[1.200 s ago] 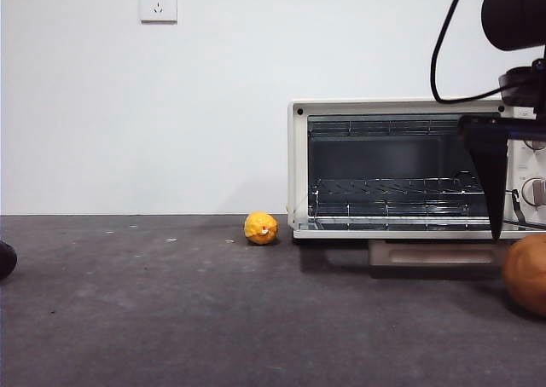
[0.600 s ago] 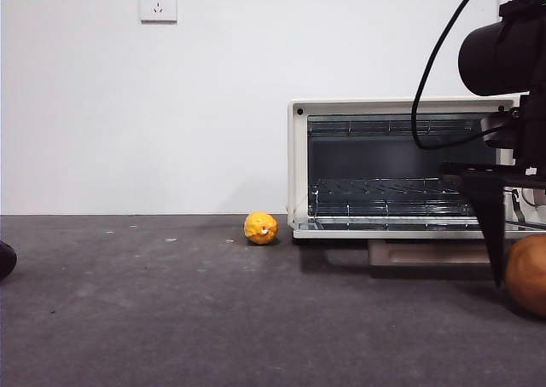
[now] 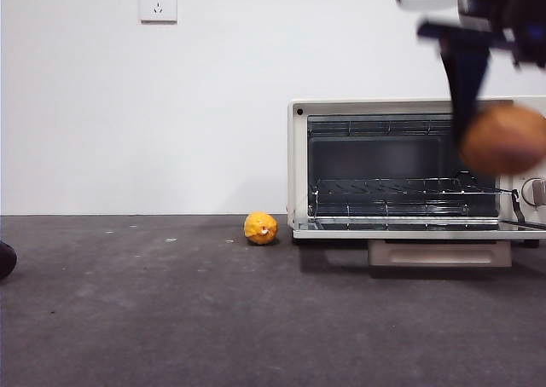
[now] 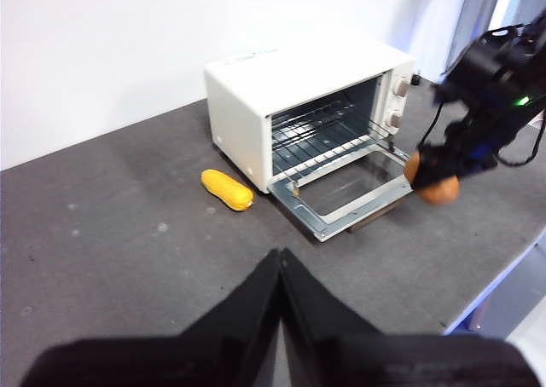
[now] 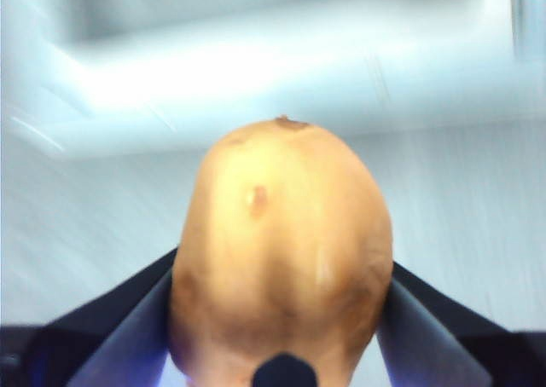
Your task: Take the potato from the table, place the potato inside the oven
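Orange-brown potato (image 3: 503, 138) now lifted off table (image 3: 171, 310), clamped in right hand (image 5: 281, 319), left hand (image 4: 280, 272) closed

Lab-like test bench, bare white wall (image 3: 128, 106), wall socket (image 3: 158, 3), dark grey table (image 3: 171, 319), toaster oven (image 3: 299, 165)

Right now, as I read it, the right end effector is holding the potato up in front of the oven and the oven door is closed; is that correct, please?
Not quite: the door is open, folded down flat in front of the oven, as the left wrist view shows. The rest holds: the right end effector holds the potato up in front of the oven.
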